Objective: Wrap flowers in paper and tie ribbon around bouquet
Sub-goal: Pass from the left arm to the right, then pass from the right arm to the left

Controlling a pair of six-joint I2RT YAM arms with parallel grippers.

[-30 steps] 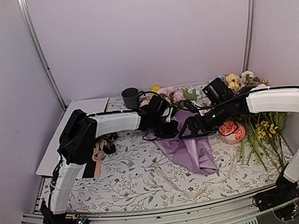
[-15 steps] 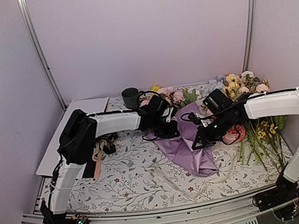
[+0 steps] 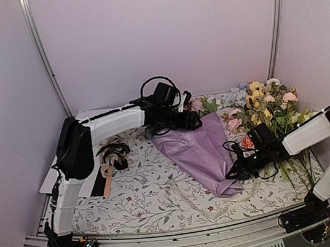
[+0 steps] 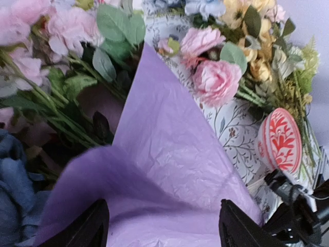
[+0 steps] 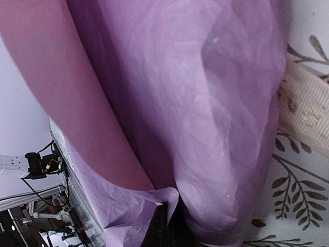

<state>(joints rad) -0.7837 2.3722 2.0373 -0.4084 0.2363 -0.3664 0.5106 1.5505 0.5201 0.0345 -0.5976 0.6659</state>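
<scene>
**Top view.** The paper lies as a loose lilac cone across the centre of the floral tablecloth, with its wide end at upper centre and its narrow end at lower right. The flowers show at the wide end. The left gripper sits at that wide end, released. The right gripper sits at the narrow end, clenched on the paper. The cream ribbon lies on the cloth below the paper. A loose flower pile stands at the right.

**Left wrist view.** The fingers stand wide apart at the bottom edge and grasp nothing. The paper spreads beneath them. Pink blooms and green stems occupy the upper left. A red-and-white patterned object is at the right.

**Right wrist view.** The paper fills the frame. The fingers are closed together at bottom centre on a fold of it. The ribbon runs along the right edge, touching the paper.
</scene>
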